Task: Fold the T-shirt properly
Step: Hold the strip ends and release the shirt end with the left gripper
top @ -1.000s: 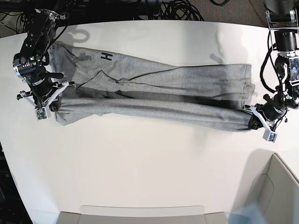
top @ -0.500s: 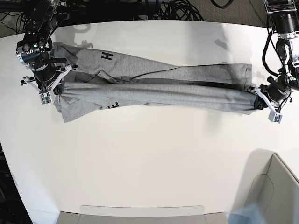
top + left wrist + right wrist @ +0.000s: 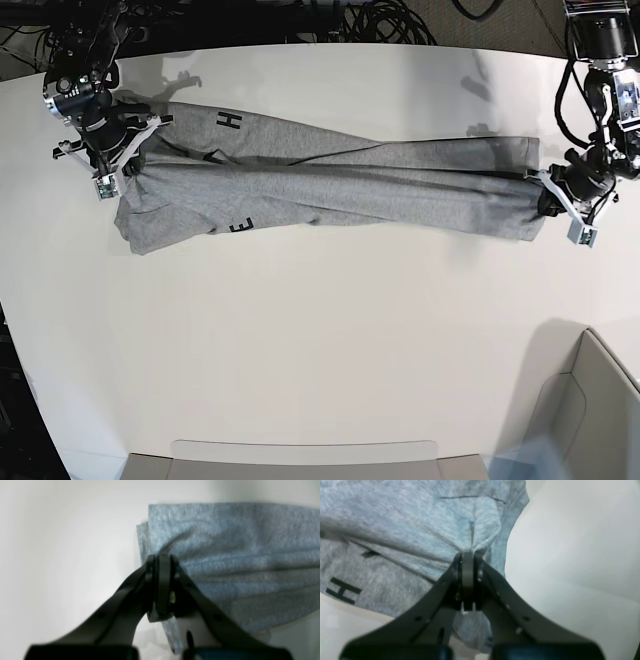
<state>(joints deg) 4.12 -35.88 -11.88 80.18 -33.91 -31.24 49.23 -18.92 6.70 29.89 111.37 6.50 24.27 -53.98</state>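
Observation:
The heather-grey T-shirt [image 3: 330,185] lies stretched in a long band across the far half of the white table [image 3: 320,340], folded lengthwise over itself. Black letters H [image 3: 231,121] and E [image 3: 243,226] show near its left end. My right gripper [image 3: 125,160] is shut on the shirt's left end; in the right wrist view its tips [image 3: 467,557] pinch bunched cloth [image 3: 395,530] beside the H [image 3: 342,590]. At the right end my left gripper [image 3: 548,205] is shut on the fabric, its tips [image 3: 162,562] clamped on the corner of the layered cloth [image 3: 237,555].
Black cables [image 3: 380,20] lie beyond the table's far edge. A grey bin [image 3: 590,410] stands at the near right corner, and a flat grey tray [image 3: 300,460] runs along the near edge.
Both grippers have moved toward the far edge, carrying the shirt's near long edge up and over the rest. The lifted fold is still held above the rest, and the letter E has come into view.

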